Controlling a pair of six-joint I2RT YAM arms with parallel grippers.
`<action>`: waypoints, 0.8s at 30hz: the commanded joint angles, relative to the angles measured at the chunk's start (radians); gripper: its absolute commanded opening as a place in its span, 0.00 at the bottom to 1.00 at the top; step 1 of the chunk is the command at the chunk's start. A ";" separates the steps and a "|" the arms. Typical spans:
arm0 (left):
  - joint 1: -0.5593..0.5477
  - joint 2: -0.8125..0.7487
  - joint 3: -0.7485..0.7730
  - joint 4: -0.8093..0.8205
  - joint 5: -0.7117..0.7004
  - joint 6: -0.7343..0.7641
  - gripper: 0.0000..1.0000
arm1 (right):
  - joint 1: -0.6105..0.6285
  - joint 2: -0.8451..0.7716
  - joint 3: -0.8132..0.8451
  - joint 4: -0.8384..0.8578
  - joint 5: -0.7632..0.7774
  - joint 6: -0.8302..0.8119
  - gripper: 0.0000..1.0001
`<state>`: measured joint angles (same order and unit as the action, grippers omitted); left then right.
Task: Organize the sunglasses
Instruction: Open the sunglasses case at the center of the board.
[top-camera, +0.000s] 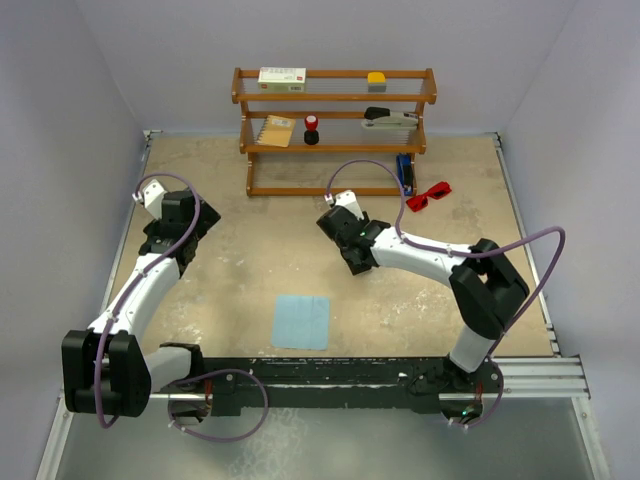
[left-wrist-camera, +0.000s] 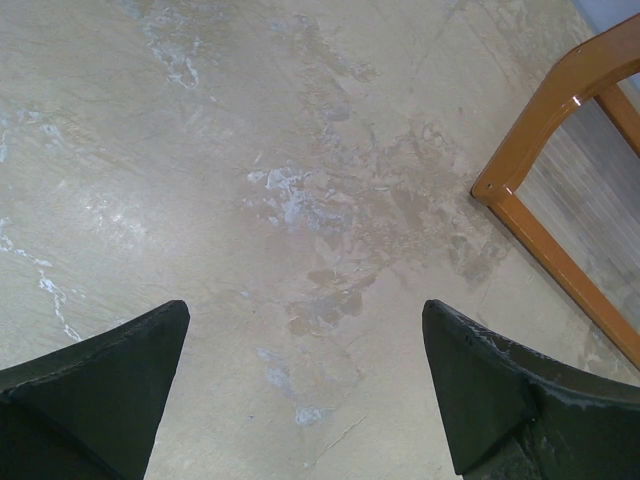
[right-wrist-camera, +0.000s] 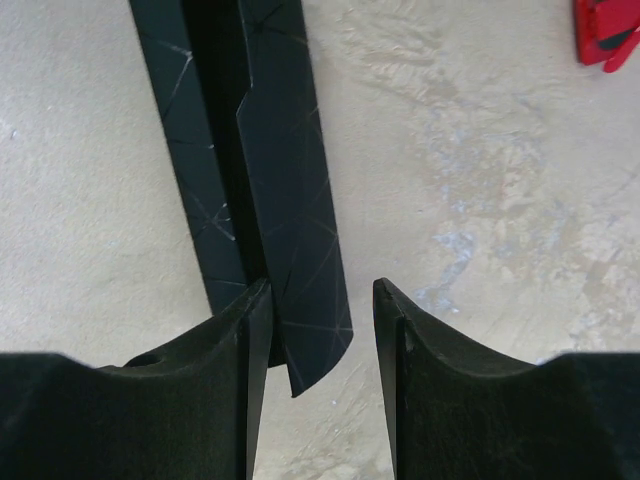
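Observation:
The red sunglasses (top-camera: 428, 194) lie on the table right of the wooden shelf's foot; one corner shows at the top right of the right wrist view (right-wrist-camera: 607, 30). A black oblong case (right-wrist-camera: 280, 150) with a thin line pattern lies flat mid-table, by my right gripper's fingers. My right gripper (top-camera: 345, 232) hangs over mid-table, open and empty (right-wrist-camera: 322, 290). The case's near end shows in the gap, by the left finger and apart from the right one. My left gripper (top-camera: 178, 222) is wide open and empty over bare table (left-wrist-camera: 305, 310).
The wooden shelf (top-camera: 335, 130) stands at the back with a box, a notebook, a stapler and small items on it; its left leg (left-wrist-camera: 560, 150) is to the right of my left gripper. A light blue cloth (top-camera: 302, 321) lies at the front centre.

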<state>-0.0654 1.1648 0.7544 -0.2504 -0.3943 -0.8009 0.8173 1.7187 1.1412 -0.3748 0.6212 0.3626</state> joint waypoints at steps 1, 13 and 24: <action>0.007 -0.017 0.000 0.036 0.010 0.004 0.97 | -0.021 -0.007 0.055 -0.043 0.096 0.020 0.47; 0.007 -0.025 -0.001 0.036 0.014 0.012 0.97 | -0.114 0.049 0.045 -0.097 0.067 0.079 0.48; 0.007 -0.030 0.001 0.033 0.015 0.020 0.97 | -0.132 0.031 0.056 -0.087 0.059 0.070 0.48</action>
<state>-0.0654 1.1648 0.7544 -0.2497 -0.3847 -0.7986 0.6796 1.7958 1.1790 -0.4675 0.6762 0.4351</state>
